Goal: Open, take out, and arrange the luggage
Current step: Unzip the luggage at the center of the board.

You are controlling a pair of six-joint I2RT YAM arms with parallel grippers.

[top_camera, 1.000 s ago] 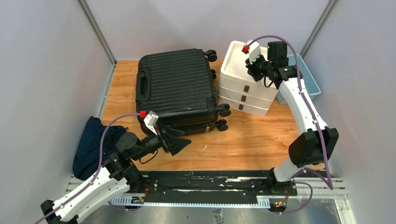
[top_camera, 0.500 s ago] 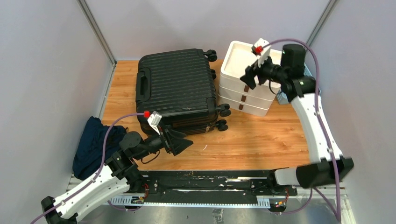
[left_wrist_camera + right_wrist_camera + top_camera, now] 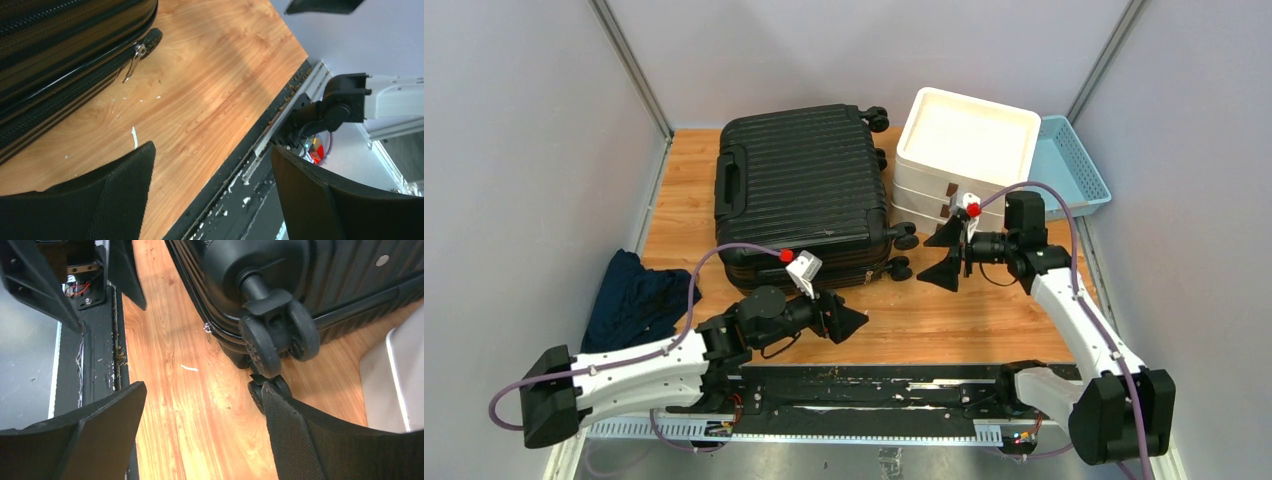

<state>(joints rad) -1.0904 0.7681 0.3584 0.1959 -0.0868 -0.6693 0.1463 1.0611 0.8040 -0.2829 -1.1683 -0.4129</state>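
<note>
Lying closed on the table's (image 3: 984, 310) far-left part, the luggage (image 3: 802, 190) is untouched. The left gripper (image 3: 856, 321) and right gripper (image 3: 940, 255) are both spread wide, holding nothing. Both wrist views show its zipper pull (image 3: 131, 65); the right wrist view shows its wheels (image 3: 277, 337) close up.

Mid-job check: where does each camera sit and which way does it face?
Top external: above and behind the bases, looking down on the luggage, left gripper and right gripper.
Left wrist: low over the table, facing right along the luggage's zipper side; own open fingers, right arm's base.
Right wrist: low, facing left at the luggage wheels; own open fingers.
Shared: all show the luggage; both wrist views, a white fleck.
</note>
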